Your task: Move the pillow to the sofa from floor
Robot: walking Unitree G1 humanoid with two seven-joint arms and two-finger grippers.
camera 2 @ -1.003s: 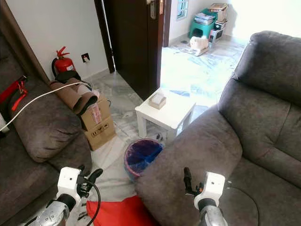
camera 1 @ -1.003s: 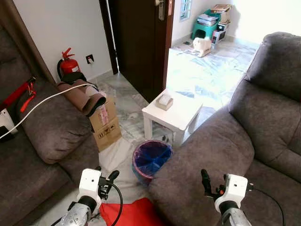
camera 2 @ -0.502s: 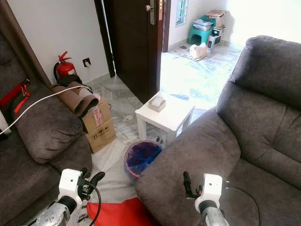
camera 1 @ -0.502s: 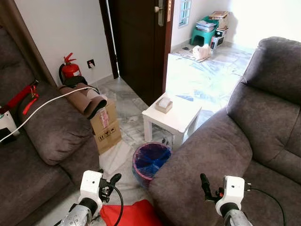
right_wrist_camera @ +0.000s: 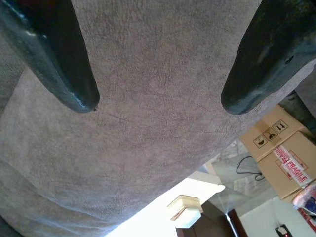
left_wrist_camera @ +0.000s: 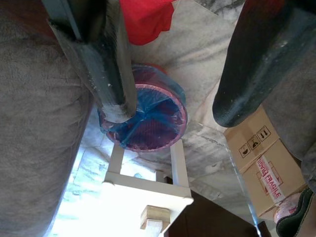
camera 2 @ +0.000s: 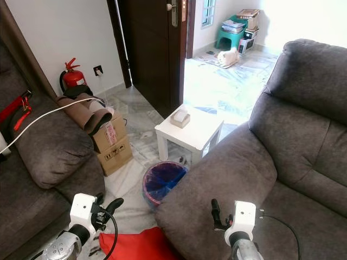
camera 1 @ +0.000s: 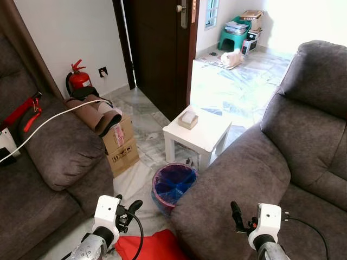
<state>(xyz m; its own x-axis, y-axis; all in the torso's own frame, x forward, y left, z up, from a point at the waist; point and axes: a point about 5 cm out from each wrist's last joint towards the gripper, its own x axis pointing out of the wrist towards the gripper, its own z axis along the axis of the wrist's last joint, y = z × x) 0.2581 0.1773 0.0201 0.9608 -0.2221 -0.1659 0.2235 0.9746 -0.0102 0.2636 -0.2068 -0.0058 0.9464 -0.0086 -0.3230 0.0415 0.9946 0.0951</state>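
The red pillow (camera 1: 145, 246) lies on the marble floor (camera 1: 142, 179) at the bottom edge of the head views, in the gap between two grey sofas. The left tool (camera 1: 128, 208) hovers well clear of it, fingers (left_wrist_camera: 247, 69) apart and empty. The right tool (camera 2: 213, 211) hangs over the armrest of the right sofa (camera 1: 255, 168), its fingers (right_wrist_camera: 261, 54) also spread with nothing between them. Just beyond the pillow stands a bin (camera 1: 174, 183) lined with a blue bag, beside a small white surface (camera 1: 203, 132) carrying a tissue box (camera 1: 188, 118). A cardboard box (camera 1: 120, 145) sits against the left sofa (camera 1: 59, 157), and a fire extinguisher (camera 1: 78, 79) stands by the wall
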